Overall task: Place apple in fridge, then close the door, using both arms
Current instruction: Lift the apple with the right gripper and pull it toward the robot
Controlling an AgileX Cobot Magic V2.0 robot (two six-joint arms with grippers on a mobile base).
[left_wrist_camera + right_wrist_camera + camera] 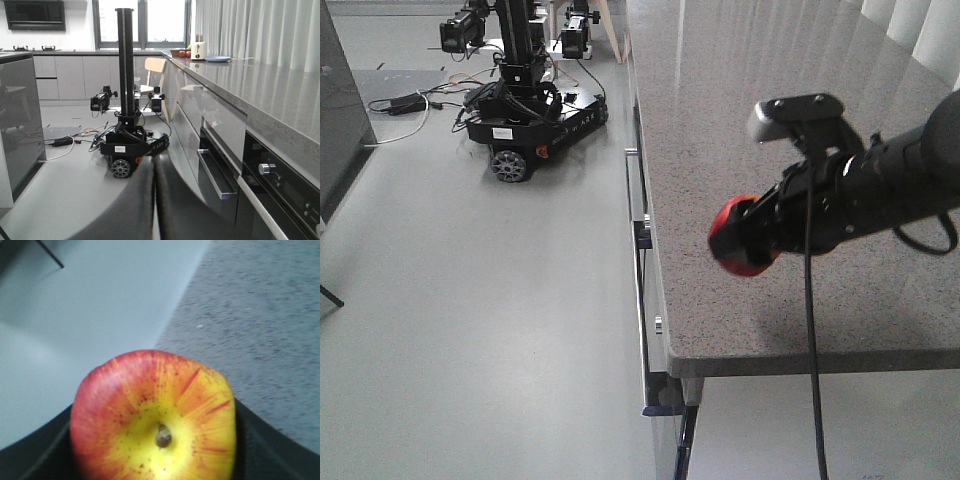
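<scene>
My right gripper (760,225) is shut on the apple (730,240) and holds it in the air above the front left part of the speckled grey countertop (770,90). In the right wrist view the apple (155,415) fills the lower middle, red with a yellow patch round its short stem, and a black finger (272,445) shows on each side of it. My left gripper (154,167) shows only in the left wrist view, its two dark fingers closed with a thin slit between them, empty, a little higher than the countertop. No fridge with a white inside and no fridge door is in view.
A black wheeled robot base (525,110) with cables stands on the grey floor at the back, also in the left wrist view (125,145). A dark grey tall unit (17,120) is at the left. Drawers with metal handles (640,235) and an oven (280,180) run under the countertop.
</scene>
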